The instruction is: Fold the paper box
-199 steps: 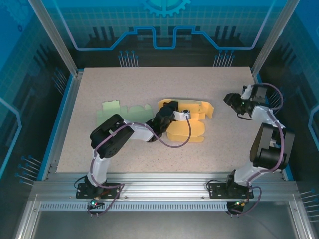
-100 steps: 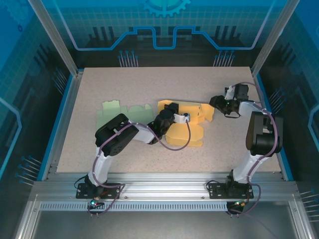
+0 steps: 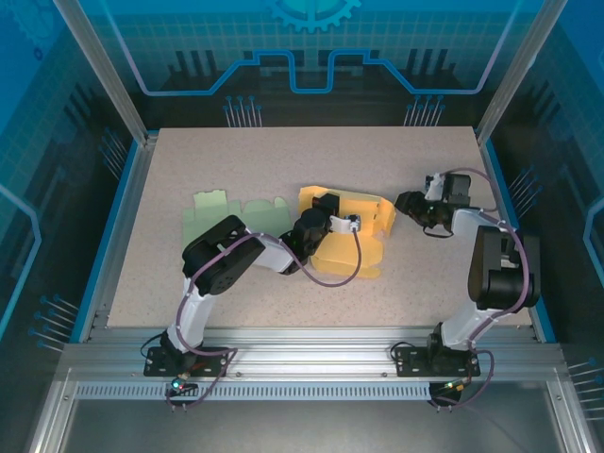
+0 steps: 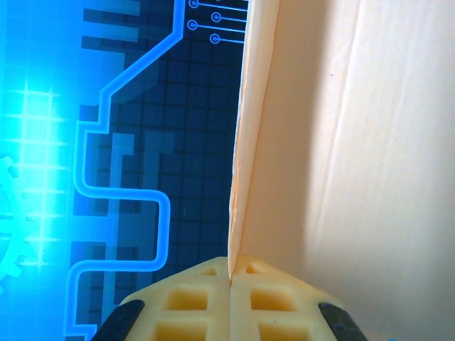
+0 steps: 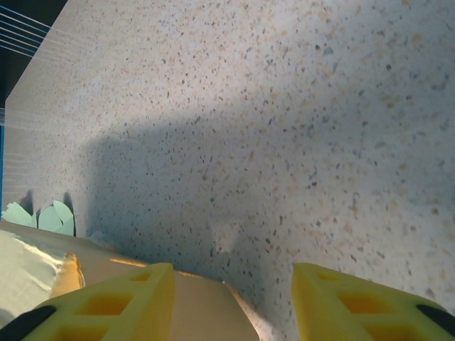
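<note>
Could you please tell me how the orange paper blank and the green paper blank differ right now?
The orange blank has a panel raised and pinched in the left gripper; the green blank lies flat and ungripped. The orange blank sits right of the green blank. Both are die-cut paper sheets on the table.

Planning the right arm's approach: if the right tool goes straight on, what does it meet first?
Probably the box: the open right tool points left at its near flap, whose edge sits low between the fingers in the wrist view. Depth is unclear; it might pass over onto the table.
</note>
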